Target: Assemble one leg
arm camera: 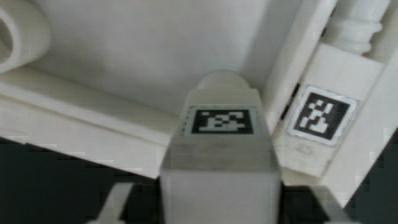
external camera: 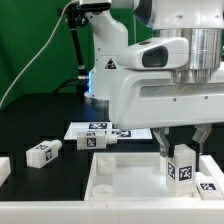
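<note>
My gripper (external camera: 182,150) is shut on a white leg (external camera: 183,163) with a black-and-white tag, held upright just above the large white tray-like piece (external camera: 120,180) near its corner at the exterior view's right. In the wrist view the held leg (arm camera: 222,140) fills the middle, its tag facing the camera, with the tray piece (arm camera: 89,100) behind it. Its lower end is visible in the wrist view. Two more legs lie on the black table: one (external camera: 43,152) at the exterior view's left, one (external camera: 97,139) further back.
The marker board (external camera: 92,128) lies behind the tray piece by the robot base (external camera: 110,60). A further white tagged part (arm camera: 320,110) shows beside the held leg in the wrist view. A white block (external camera: 3,170) sits at the exterior view's left edge.
</note>
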`<state>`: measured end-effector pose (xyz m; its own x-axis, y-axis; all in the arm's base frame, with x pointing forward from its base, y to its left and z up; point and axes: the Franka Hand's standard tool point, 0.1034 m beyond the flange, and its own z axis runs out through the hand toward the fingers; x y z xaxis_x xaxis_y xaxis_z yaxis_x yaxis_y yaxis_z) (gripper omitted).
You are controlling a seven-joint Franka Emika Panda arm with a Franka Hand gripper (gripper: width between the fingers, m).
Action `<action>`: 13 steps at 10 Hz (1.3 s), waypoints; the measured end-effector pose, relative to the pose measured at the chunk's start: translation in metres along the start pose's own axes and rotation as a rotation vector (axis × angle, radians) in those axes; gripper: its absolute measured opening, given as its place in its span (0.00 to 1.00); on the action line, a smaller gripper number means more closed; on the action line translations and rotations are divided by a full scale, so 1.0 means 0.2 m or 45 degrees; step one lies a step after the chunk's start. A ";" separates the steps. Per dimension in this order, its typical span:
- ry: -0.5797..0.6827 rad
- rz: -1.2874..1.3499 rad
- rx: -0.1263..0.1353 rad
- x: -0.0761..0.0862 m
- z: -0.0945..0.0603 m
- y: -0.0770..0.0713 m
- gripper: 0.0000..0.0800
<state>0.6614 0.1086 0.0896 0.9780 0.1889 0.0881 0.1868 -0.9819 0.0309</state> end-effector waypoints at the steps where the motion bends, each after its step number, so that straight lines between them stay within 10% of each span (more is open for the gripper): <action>1: 0.000 0.149 0.000 0.00 0.00 0.00 0.35; 8: -0.080 1.317 -0.023 -0.02 0.00 -0.03 0.35; 12: -0.087 1.405 -0.014 -0.02 0.01 -0.03 0.35; 13: -0.087 1.404 -0.014 -0.02 0.01 -0.03 0.63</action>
<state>0.6567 0.1137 0.0874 0.6105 -0.7919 0.0173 -0.7916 -0.6107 -0.0218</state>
